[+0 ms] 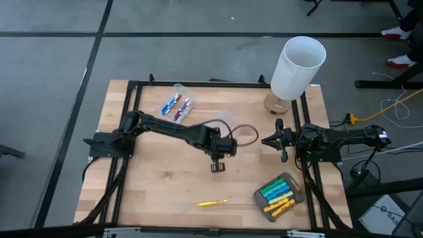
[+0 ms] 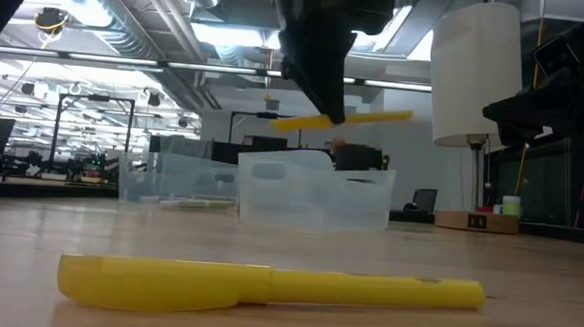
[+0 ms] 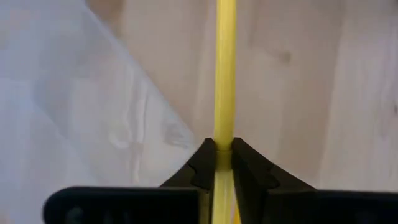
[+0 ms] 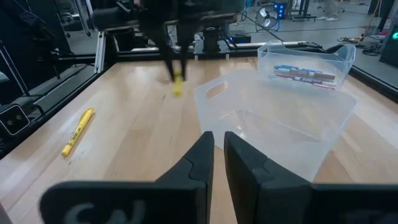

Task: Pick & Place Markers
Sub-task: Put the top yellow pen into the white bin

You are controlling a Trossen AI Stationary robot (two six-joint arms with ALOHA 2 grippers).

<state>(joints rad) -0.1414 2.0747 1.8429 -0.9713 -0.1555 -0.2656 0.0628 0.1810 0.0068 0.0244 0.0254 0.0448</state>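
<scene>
My left gripper (image 1: 219,165) hangs over the table's middle, shut on a yellow marker (image 2: 374,118) that is hidden under it in the high view. A second yellow marker (image 1: 213,203) lies flat on the wood near the near edge. One clear tub (image 1: 177,104) at the far left holds blue and purple markers. Another tub (image 1: 279,195) at the near right holds yellow, green and blue ones. My right gripper (image 1: 273,141) waits at the right side, shut and touching nothing. My left gripper pinches the yellow marker (image 3: 225,134) between its two fingers (image 3: 205,163), coming from above and lying across it. The hold is nearer the marker's left end (image 2: 286,122); the longer part sticks out toward the table's right. The marker is lifted clear and almost level.
An empty clear tub (image 4: 273,124) stands just beyond my left gripper, between the two arms. A tall white cylinder (image 1: 299,66) on a round base stands at the far right corner. Bare wood lies between the loose marker and the near-right tub.
</scene>
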